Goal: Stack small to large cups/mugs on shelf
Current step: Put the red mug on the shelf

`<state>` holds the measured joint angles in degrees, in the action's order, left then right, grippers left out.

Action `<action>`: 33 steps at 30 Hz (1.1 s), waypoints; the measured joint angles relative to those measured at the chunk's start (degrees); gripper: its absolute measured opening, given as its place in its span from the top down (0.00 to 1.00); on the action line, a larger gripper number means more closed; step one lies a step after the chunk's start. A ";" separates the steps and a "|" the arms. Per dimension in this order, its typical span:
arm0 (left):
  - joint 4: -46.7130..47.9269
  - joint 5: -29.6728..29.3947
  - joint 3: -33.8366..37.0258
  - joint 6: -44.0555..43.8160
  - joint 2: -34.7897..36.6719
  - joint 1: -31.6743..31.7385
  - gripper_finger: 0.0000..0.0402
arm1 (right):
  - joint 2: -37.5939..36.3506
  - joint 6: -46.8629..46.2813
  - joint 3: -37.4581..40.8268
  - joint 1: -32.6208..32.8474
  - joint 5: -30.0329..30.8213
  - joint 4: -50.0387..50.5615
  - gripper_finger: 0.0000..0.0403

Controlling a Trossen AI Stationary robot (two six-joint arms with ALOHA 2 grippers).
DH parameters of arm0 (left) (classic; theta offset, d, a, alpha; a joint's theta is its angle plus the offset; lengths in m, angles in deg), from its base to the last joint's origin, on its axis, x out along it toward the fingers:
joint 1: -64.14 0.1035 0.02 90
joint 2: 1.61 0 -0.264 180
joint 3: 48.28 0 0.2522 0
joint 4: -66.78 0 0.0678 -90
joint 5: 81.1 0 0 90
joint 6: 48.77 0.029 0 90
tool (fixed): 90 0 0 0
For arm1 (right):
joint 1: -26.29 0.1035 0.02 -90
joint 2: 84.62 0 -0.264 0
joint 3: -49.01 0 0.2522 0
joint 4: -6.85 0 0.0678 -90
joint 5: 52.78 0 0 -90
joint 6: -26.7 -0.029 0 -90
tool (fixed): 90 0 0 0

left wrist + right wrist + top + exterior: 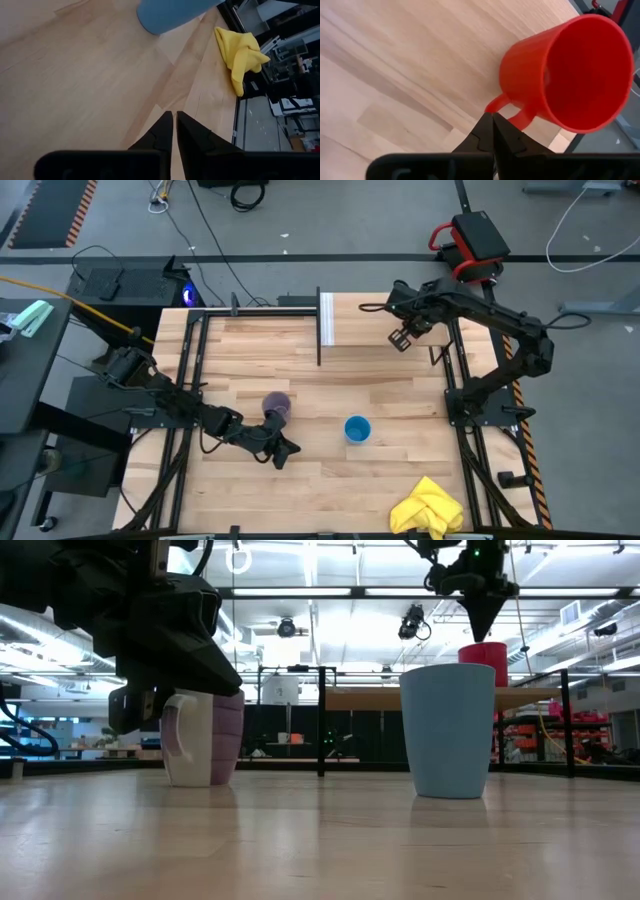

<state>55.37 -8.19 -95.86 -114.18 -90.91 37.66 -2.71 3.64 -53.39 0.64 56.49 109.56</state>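
The red mug (pixel 560 70) stands upright on the shelf (pixel 365 340), also in the low view (pixel 483 652). My right gripper (pixel 492 117) is shut, pointing down just above the mug's handle (pixel 496 102). The blue cup (pixel 357 429) stands upright on the tabletop. The purple mug (pixel 277 405) stands upright to its left, its pale handle (pixel 170 735) showing in the low view. My left gripper (pixel 284 452) is shut and empty over bare table, nearer than the purple mug. My right gripper's shut fingertips (pixel 487 125) stand right at the red mug's handle, coming from above and pointing down. I cannot tell whether they touch it. The mug rests with its base on the shelf.
A yellow cloth (pixel 430 508) lies at the table's near right corner. A flat white strip lies along the shelf's left end. Black frame rails (pixel 190 380) run along the table's left and right sides. Bare wood lies between the blue cup and the shelf.
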 joint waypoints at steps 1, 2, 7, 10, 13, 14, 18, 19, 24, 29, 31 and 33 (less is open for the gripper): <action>0.00 0.00 0.00 0.00 0.00 0.00 0.93 | 0.00 0.10 0.00 -0.41 0.00 0.15 1.00; -0.03 0.00 0.00 -0.01 0.00 0.00 0.93 | 0.00 0.10 0.00 -0.79 0.00 0.27 1.00; -0.28 0.00 0.00 -0.58 0.00 -0.51 0.94 | 0.00 0.26 0.00 -1.74 0.00 1.06 1.00; -0.31 0.00 0.00 -1.16 0.00 -1.05 0.93 | 0.00 -0.15 0.00 -1.55 -0.02 1.08 1.00; -0.29 0.01 0.00 -1.43 0.00 -1.46 0.92 | 0.00 -1.31 0.00 -1.04 -0.02 1.06 1.00; -0.31 0.00 0.00 -1.45 0.00 -1.57 0.92 | 0.00 -1.65 0.00 -0.74 -0.02 1.08 1.00; -0.31 0.00 0.00 -1.47 0.00 -1.79 0.92 | 0.00 -2.28 0.00 1.41 -0.04 0.98 1.00; -0.31 0.00 0.00 -1.47 0.00 -1.79 0.93 | 0.00 -2.28 0.00 1.91 -0.04 0.81 1.00; -0.31 0.00 0.00 -1.43 0.00 -1.77 0.94 | 0.17 -1.62 -0.02 1.91 0.15 0.54 1.00; -0.31 0.00 0.00 -1.40 0.00 -1.77 0.93 | 0.17 -1.08 -0.02 0.02 1.25 0.56 1.00; -0.31 0.00 0.00 -1.40 0.00 -1.77 0.92 | 0.17 -0.76 -0.02 -0.72 1.25 0.56 1.00; -0.31 0.00 0.00 -1.42 0.00 -1.78 0.92 | 0.17 -0.64 -0.02 -1.00 1.31 0.58 1.00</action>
<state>55.06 -8.19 -95.86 -115.59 -90.91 35.88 -2.54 2.99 -53.41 -0.36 57.80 110.14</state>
